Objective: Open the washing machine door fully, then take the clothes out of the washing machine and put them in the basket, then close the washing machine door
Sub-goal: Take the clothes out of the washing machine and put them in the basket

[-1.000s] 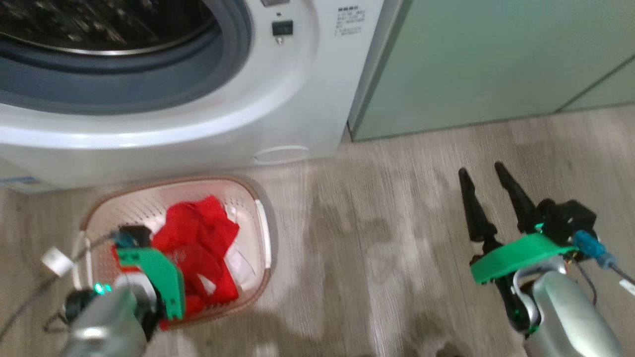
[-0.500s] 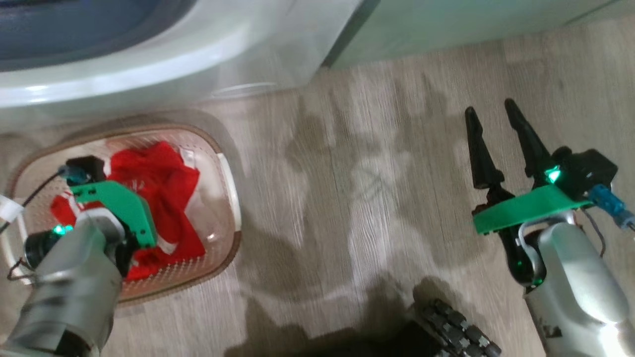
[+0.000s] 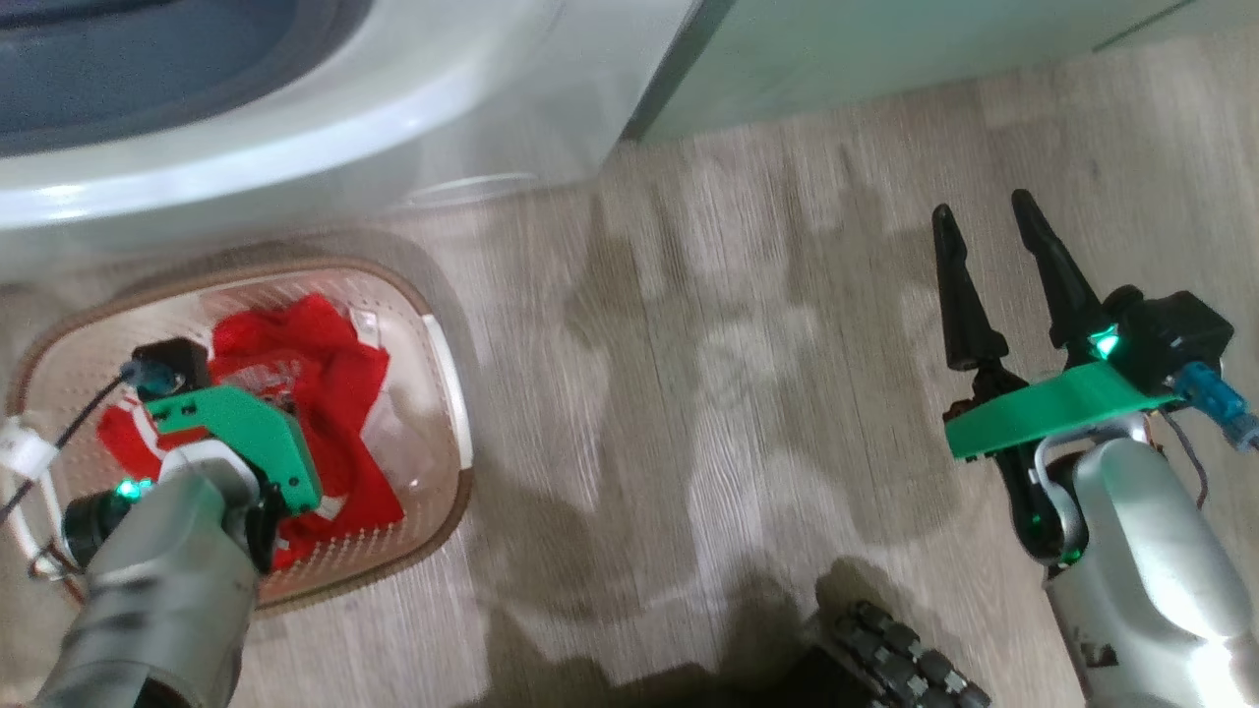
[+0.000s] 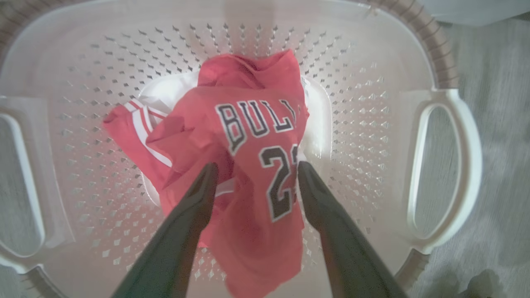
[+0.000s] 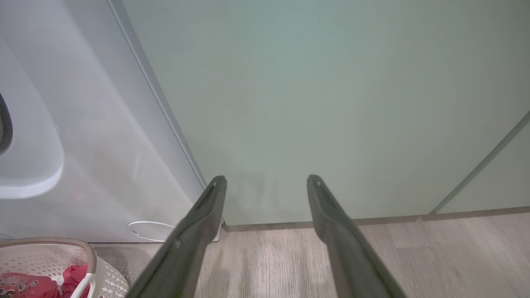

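Black letters edged in white on the red clothes (image 4: 248, 136) read "BULL", the rest folded away, above a number starting with 2. The clothes lie crumpled in the cream basket (image 4: 372, 62) on a pale wood-grain floor (image 3: 689, 393), just before the white washing machine (image 3: 295, 167). The left gripper (image 4: 256, 164) hangs over them, jaws released. The right gripper (image 3: 984, 206), jaws apart and empty, faces a pale green cabinet (image 5: 331, 82).

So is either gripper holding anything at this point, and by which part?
Nothing is held. The left gripper stands open over the clothes lying in the basket; the right gripper is open and empty.
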